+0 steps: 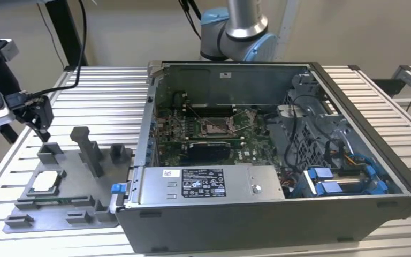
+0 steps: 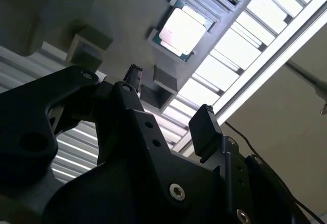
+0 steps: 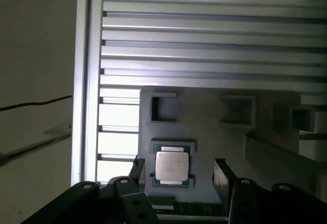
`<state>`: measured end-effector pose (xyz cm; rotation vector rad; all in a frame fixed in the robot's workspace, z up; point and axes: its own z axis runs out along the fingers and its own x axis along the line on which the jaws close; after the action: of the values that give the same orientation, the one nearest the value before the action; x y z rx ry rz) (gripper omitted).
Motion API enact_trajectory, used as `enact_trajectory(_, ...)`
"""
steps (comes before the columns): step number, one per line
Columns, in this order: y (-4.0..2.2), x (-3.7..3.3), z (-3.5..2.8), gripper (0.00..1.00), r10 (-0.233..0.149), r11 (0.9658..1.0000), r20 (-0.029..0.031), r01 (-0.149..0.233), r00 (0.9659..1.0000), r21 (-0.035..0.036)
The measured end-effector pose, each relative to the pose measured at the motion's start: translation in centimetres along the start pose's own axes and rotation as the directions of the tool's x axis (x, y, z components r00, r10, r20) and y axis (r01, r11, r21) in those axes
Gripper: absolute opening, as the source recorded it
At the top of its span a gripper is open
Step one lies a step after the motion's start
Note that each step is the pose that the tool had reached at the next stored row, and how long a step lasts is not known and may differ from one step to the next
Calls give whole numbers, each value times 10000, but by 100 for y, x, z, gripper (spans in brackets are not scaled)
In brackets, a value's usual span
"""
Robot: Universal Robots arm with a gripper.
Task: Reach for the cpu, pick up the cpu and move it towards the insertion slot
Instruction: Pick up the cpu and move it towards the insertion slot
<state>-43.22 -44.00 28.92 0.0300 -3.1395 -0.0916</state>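
Note:
The cpu (image 1: 45, 182) is a small pale square chip lying flat in its nest on the grey fixture plate (image 1: 55, 217), at the exterior view's left. My gripper (image 1: 41, 131) hangs above the plate's far end, apart from the chip, open and empty. In the first wrist view the cpu (image 3: 172, 166) lies between the two dark fingertips (image 3: 222, 175), below them. In the second wrist view the cpu (image 2: 183, 29) sits beyond the fingertips (image 2: 205, 129). The insertion slot (image 1: 216, 127), a shiny square frame, sits on the green motherboard inside the open computer case (image 1: 363, 134).
Tall grey fixture blocks (image 1: 91, 152) stand between the chip and the case wall. A silver power supply (image 1: 205, 184) and blue parts (image 1: 334, 184) fill the case's near side. The arm's base (image 1: 234, 32) stands behind the case. All rests on a slatted metal table (image 1: 98, 96).

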Motion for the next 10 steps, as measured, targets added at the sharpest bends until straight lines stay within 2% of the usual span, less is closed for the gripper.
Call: enact_trajectory(10,-21,1,118,100,1,10000,-1,-1,10000,0)
